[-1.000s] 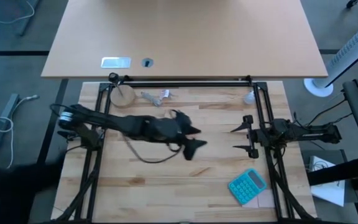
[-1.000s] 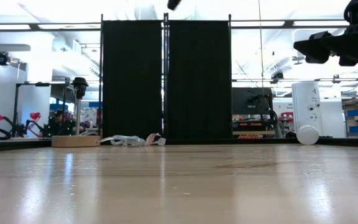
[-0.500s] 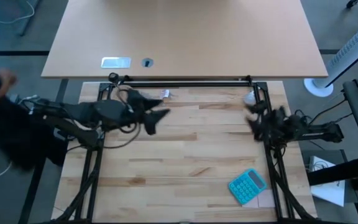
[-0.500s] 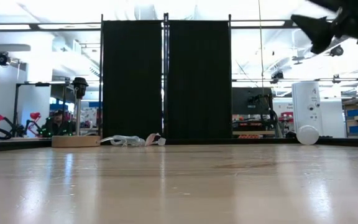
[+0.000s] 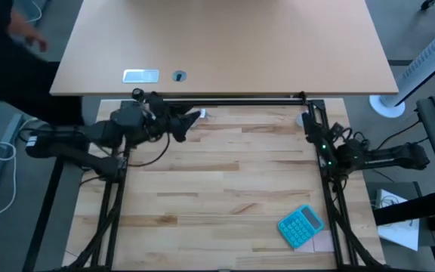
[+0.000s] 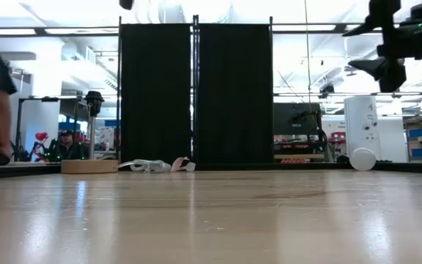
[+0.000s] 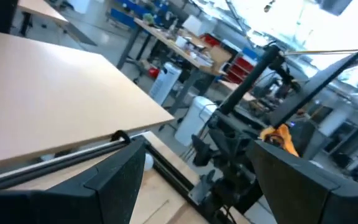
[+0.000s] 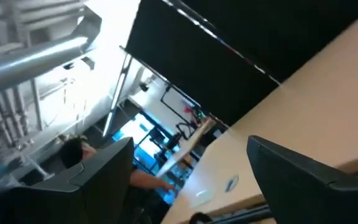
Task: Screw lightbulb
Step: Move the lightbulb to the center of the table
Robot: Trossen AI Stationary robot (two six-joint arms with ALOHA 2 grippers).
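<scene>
Both arms are raised off the table with nothing held, and the lightbulb (image 6: 363,158) is lying alone at the far right corner.

The lightbulb (image 5: 303,119) is resting on the wooden table (image 5: 225,189) at its far right edge, just beside the black frame post; its rounded end is showing, but which way its screw neck points, and so its long axis, cannot be made out. The right gripper (image 5: 313,134) is hovering just near of it and well above it, apart from the bulb, fingers spread wide and gripping nothing. The left gripper (image 5: 188,123) is hanging high over the far left part of the table, well apart from the bulb, fingers (image 7: 114,180) parted and empty, near the wooden disc (image 6: 89,166) and crumpled wrapper (image 6: 146,166).
</scene>
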